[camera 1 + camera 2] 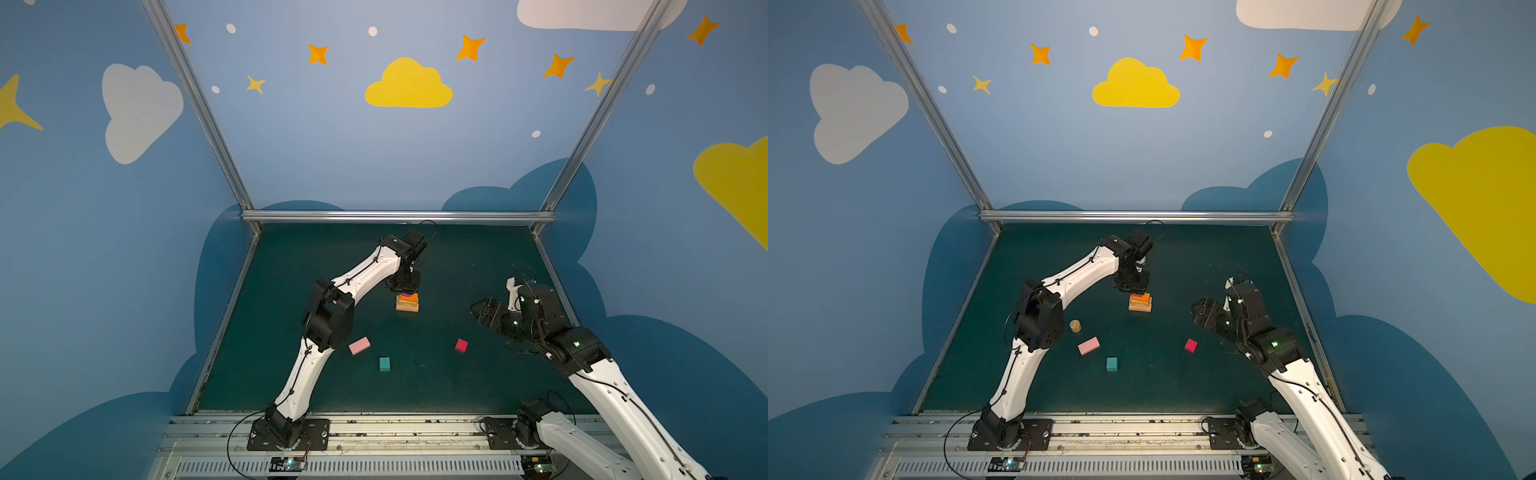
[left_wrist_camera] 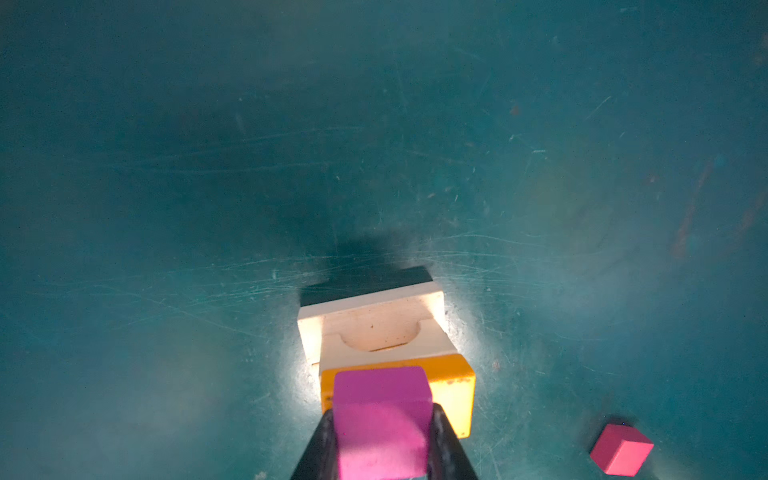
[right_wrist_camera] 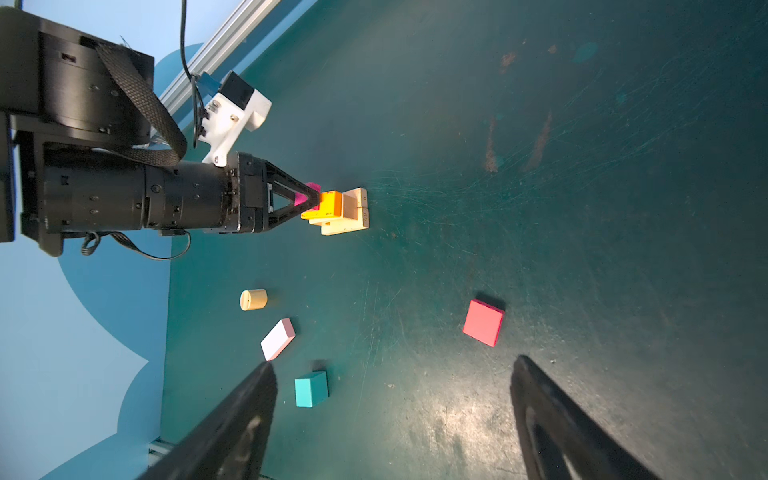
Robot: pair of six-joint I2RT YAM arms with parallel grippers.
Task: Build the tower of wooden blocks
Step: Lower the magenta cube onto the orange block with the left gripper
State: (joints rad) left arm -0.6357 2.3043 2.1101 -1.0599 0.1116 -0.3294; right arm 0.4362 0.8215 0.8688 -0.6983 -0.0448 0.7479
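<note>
The tower [image 1: 407, 306] stands mid-table in both top views: tan oblongs [image 2: 374, 328] below, an orange oblong [image 2: 453, 390] on them. My left gripper [image 2: 382, 411] points straight down over it, shut on the magenta cube [image 2: 380, 415], which sits at the orange oblong's top; whether they touch I cannot tell. Loose on the mat lie the pink oblong [image 1: 1089, 345], teal cube [image 1: 1111, 363], red cube [image 1: 1191, 345] and tan cylinder [image 1: 1075, 326]. My right gripper [image 3: 392, 363] hovers open and empty to the right of the tower [image 1: 1140, 303].
The dark green mat [image 1: 478, 395] is walled by blue panels with aluminium rails [image 1: 395, 216] at the back and sides. The left arm's elbow [image 1: 328, 318] hangs over the mat's left part and hides the cylinder in a top view.
</note>
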